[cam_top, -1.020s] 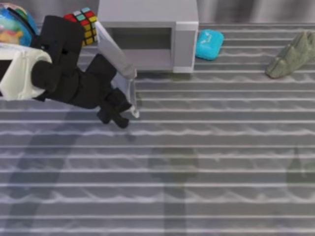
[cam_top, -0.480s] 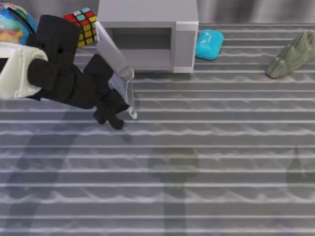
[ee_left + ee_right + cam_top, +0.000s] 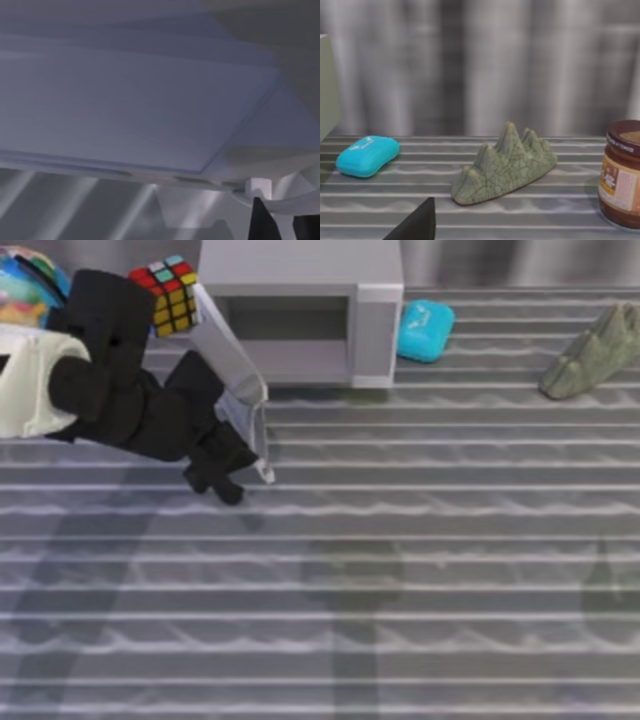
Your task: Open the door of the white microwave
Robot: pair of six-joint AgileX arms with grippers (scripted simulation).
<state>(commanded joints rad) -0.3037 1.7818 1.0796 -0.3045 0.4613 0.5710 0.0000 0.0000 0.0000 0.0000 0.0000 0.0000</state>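
The left end effector (image 3: 232, 468) pinches the stiff, hinged door (image 3: 235, 365) at its handle edge, at the white microwave's (image 3: 300, 270) seven o'clock, likely light to swing.

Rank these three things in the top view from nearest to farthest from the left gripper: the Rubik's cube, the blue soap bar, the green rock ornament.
Measured from the left gripper, at the door's free edge:
1. Rubik's cube, at the table's back left, beside the white microwave.
2. Blue soap bar, just right of the microwave.
3. Green rock ornament, far right.
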